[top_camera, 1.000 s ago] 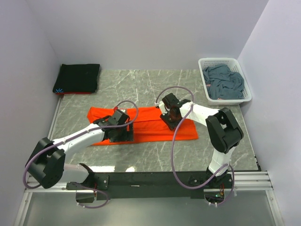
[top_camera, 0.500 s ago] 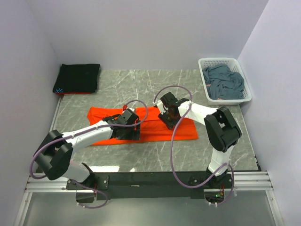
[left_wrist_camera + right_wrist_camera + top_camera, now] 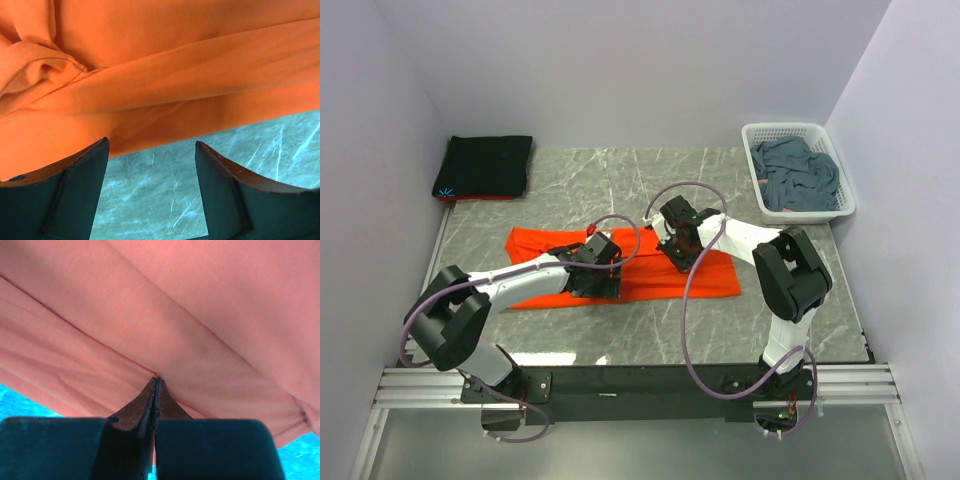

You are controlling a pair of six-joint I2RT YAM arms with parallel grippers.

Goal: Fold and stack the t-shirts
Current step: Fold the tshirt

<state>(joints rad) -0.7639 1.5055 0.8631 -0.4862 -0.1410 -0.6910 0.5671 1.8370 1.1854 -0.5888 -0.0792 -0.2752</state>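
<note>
The orange t-shirt [image 3: 715, 276] lies as a long folded band across the middle of the table. My left gripper [image 3: 602, 283] is open at the band's near edge; in the left wrist view its jaws [image 3: 152, 146] straddle bare marble just below the cloth's hem [image 3: 175, 75]. My right gripper [image 3: 683, 254] is on the band's right half. In the right wrist view it [image 3: 157, 380] is shut with its tips pinched at a fold line of the orange cloth [image 3: 210, 300]. The black t-shirt [image 3: 486, 165] lies folded at the back left. The blue-grey t-shirt [image 3: 798, 176] is crumpled in the basket.
The white lattice basket [image 3: 790, 128] stands at the back right against the wall. A thin red edge [image 3: 470, 198] shows under the black shirt. Grey walls close in the table on three sides. The arm bases sit on a black rail at the near edge.
My left arm has stretched to the right along the shirt's near edge, bringing its gripper closer to the middle. My right gripper has shifted only slightly left.
</note>
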